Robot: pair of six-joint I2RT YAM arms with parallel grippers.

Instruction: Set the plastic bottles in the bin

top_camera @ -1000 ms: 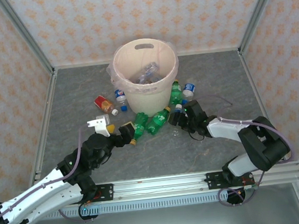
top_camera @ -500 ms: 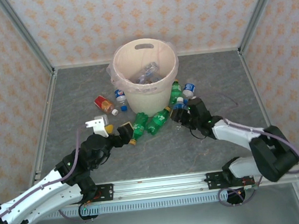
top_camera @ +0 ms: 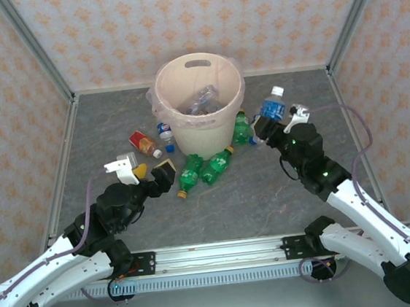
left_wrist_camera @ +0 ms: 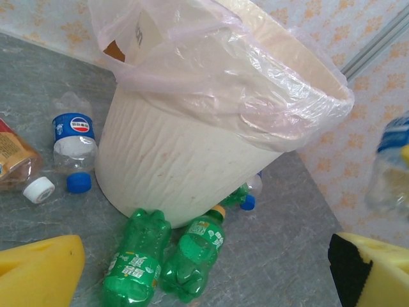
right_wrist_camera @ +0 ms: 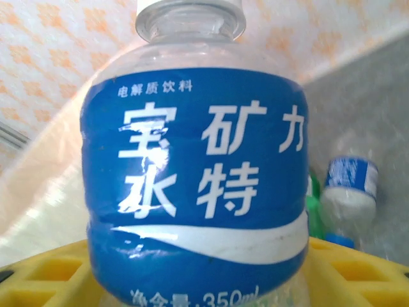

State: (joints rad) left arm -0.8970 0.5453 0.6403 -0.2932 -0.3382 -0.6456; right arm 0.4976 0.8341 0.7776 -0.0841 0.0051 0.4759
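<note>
Inside the right claw (top_camera: 277, 119), a blue-labelled bottle (top_camera: 271, 107) is sitting gripped, bin (top_camera: 204, 128) near its left. Left claw (top_camera: 151, 175) is gaping open.

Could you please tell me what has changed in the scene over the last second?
The right gripper has lifted a blue-labelled bottle from the table beside the bin, carrying it up and to the right. The left gripper, open and empty, drew back slightly leftward. The bin, the green bottles and the orange bottle stayed put.
</note>
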